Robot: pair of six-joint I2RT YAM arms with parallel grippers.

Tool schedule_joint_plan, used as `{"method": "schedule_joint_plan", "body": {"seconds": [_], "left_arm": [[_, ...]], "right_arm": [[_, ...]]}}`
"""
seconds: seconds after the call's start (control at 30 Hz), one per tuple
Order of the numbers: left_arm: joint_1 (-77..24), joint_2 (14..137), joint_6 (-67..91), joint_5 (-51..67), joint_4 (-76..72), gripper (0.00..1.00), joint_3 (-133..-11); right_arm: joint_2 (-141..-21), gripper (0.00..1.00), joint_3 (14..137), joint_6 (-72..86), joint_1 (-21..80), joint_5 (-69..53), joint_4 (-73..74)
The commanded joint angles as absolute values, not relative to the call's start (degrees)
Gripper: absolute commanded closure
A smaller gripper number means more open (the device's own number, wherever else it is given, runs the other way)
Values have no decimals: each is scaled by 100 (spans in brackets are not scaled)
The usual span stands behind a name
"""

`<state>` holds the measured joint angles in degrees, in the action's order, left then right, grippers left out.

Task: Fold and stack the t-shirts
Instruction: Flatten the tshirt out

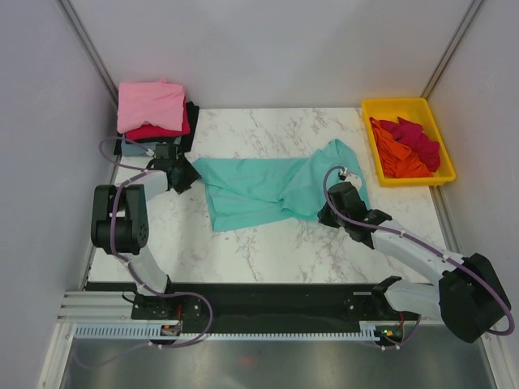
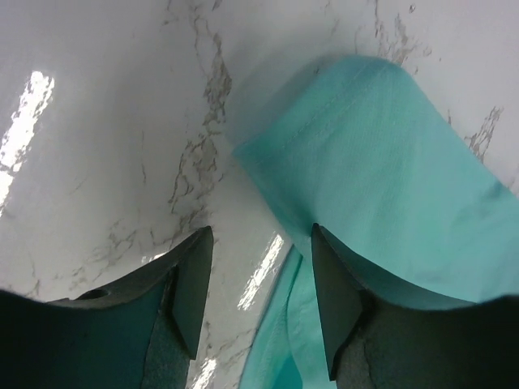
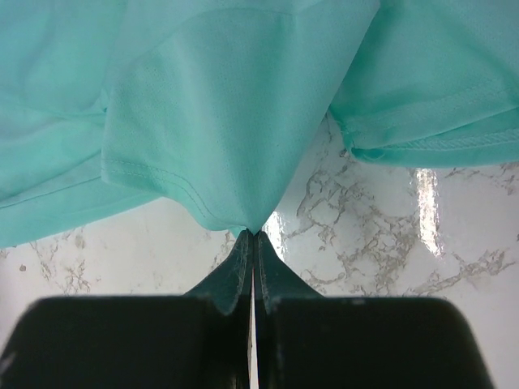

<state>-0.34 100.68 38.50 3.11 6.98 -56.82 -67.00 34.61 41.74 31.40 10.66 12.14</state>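
Note:
A teal-green t-shirt (image 1: 268, 190) lies spread and rumpled across the middle of the marble table. My right gripper (image 1: 327, 212) is shut on the shirt's near right edge; the wrist view shows its jaws (image 3: 254, 235) pinching a point of teal cloth (image 3: 235, 121) lifted off the table. My left gripper (image 1: 188, 174) is open at the shirt's left end; in its wrist view its gripper (image 2: 261, 267) straddles the cloth's edge (image 2: 389, 178), with one finger (image 2: 332, 292) over the cloth and the other (image 2: 190, 284) over bare marble. Folded pink (image 1: 151, 105), crimson (image 1: 154, 132) and black (image 1: 191, 121) shirts are stacked at the back left.
A yellow tray (image 1: 381, 108) at the back right holds crumpled orange (image 1: 397, 154) and crimson (image 1: 422, 138) shirts. Grey walls close in on both sides. The table's near edge meets a black rail by the arm bases.

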Motion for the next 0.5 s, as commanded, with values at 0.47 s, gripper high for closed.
{"method": "schedule_joint_plan", "body": {"seconds": [0.47], "left_arm": [[167,10415,4499,9,-369,47,-5740]], "right_arm": [[-6758,100,3691,3788,3059,1020,1283]]}}
